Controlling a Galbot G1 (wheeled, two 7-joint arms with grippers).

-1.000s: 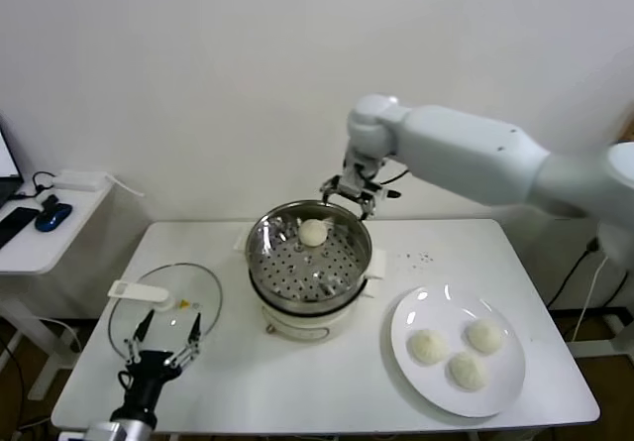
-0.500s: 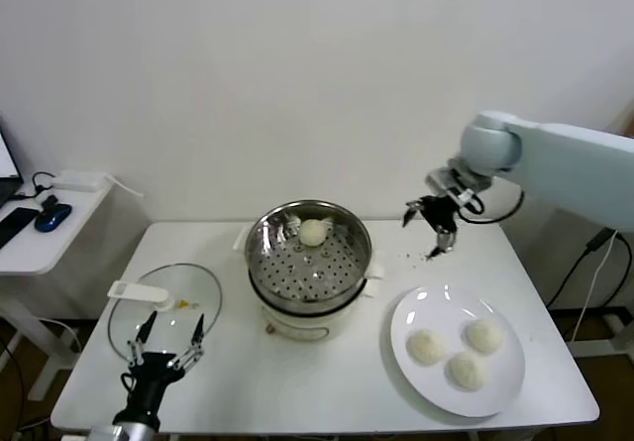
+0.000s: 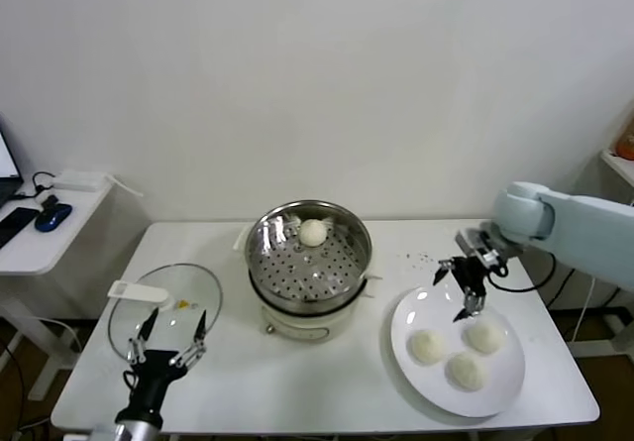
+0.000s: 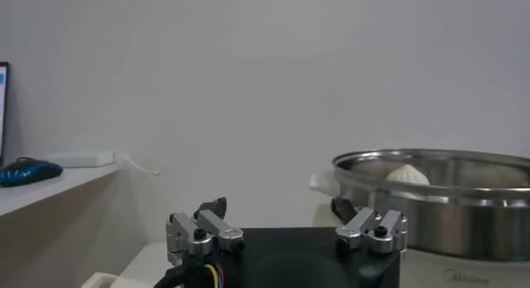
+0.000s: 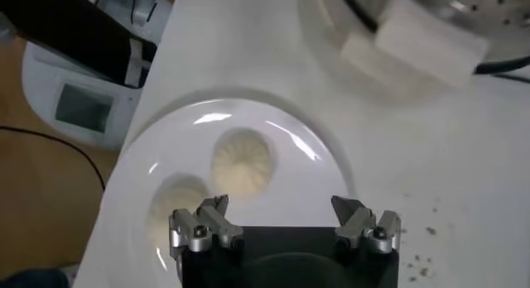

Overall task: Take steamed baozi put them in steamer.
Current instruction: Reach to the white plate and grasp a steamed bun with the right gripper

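One steamed baozi (image 3: 314, 231) lies at the back of the steamer (image 3: 308, 263), a shiny perforated basket on a white pot base. Three more baozi (image 3: 428, 346) (image 3: 484, 335) (image 3: 466, 370) rest on a white plate (image 3: 421, 307) to the steamer's right. My right gripper (image 3: 454, 292) hangs open over the plate's far edge, holding nothing. The right wrist view shows its fingertips spread (image 5: 280, 203) above the plate (image 5: 182, 141), with one baozi (image 5: 242, 161) just ahead and another (image 5: 175, 211) beside it. My left gripper (image 3: 170, 327) is parked open at the table's front left.
A flat glass lid (image 3: 163, 307) lies left of the steamer, just beyond the left gripper. Dark crumbs (image 3: 416, 258) dot the table behind the plate. A low side table (image 3: 40, 233) with a blue mouse stands at the far left. The wall is close behind.
My right arm swung from behind the steamer to the right and down, ending over the plate, open and empty throughout. The left arm stayed put.
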